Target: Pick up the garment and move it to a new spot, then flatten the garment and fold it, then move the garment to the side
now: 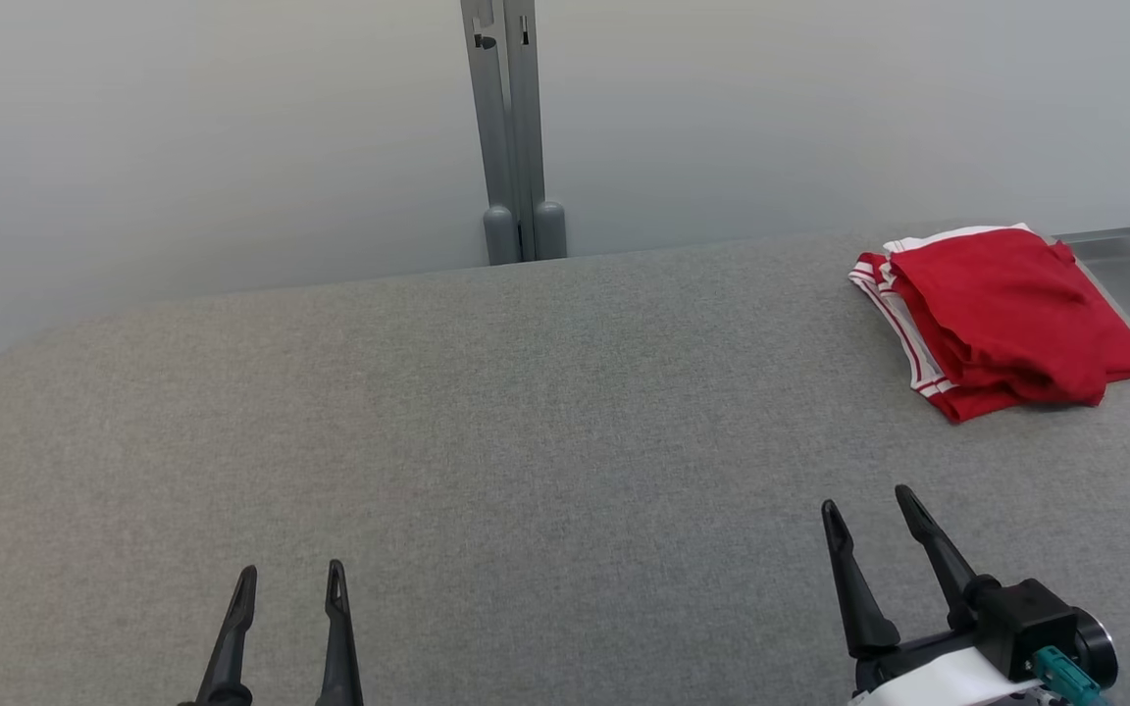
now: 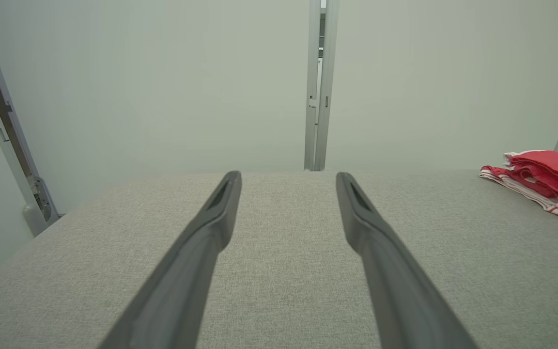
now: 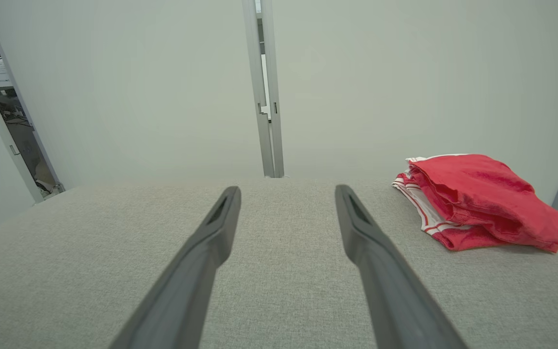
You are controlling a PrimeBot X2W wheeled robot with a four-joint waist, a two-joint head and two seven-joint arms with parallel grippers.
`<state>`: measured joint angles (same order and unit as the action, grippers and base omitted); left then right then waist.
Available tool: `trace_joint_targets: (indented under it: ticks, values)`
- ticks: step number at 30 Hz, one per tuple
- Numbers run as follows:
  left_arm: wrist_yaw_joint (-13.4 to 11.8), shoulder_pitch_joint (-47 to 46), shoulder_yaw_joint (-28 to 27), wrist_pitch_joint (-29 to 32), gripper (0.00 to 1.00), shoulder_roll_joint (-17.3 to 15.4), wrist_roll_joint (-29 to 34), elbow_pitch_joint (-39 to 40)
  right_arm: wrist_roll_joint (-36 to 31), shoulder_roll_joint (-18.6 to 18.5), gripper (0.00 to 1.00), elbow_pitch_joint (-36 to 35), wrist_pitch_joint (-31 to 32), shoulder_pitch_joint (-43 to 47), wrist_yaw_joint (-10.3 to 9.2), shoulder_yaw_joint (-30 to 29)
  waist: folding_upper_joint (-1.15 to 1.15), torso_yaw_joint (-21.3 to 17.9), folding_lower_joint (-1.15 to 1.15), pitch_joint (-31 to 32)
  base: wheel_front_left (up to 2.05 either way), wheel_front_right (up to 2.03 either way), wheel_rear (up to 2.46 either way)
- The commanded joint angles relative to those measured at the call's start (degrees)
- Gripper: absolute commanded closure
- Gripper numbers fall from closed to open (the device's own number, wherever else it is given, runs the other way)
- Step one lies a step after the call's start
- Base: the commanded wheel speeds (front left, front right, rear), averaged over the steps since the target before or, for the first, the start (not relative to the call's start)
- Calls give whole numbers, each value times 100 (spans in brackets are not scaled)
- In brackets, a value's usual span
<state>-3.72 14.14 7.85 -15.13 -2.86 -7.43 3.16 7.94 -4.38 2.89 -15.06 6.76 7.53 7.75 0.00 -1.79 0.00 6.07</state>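
Head view: left end effector point(image 1: 292, 569) and right end effector point(image 1: 866, 497) are being held open, empty; red garment point(image 1: 1006, 314) on counter point(image 1: 526, 412) is best being approached low, near edge pinched

The head view's bottom edge cuts off my left pincer point(image 1: 291, 569); my left wrist view's right edge clips the garment point(image 2: 548, 175).

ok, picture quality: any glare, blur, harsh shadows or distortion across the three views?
Head view: soft even light, no glare; garment sharp, faint shadow at its near edge. Left wrist view: open left gripper looms large, edges slightly soft; grey frame at picture's left leans, wide-angle. Right wrist view: open right gripper likewise; garment clear.
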Motion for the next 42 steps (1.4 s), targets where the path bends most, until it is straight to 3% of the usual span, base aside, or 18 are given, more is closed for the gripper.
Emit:
trace_joint_targets:
  ticks: [1,3,4,7,21,42]
  values:
    - [26,49,-24,1,0,-11,31,-17,12,-17,0,4,-12,64,-10,12,0,-2,0,7,0,0,0]
    - [27,44,-37,1,0,-11,51,-25,0,-25,0,6,-12,66,-10,25,0,-3,0,15,0,0,0]
    - [1,0,-19,0,100,0,27,-24,0,-2,100,20,1,2,1,22,0,-3,0,15,0,0,0]
    - [1,19,-4,1,100,2,5,-156,22,6,100,151,7,41,1,36,0,-2,0,14,0,0,0]
    - [192,-349,-139,291,100,-106,-1703,-398,1700,-59,100,309,311,-211,0,-118,0,18,0,-59,0,0,0]
    - [466,-851,-338,683,100,-199,-3707,-806,3665,-99,100,523,717,-520,-1,-354,0,48,0,-163,0,0,0]
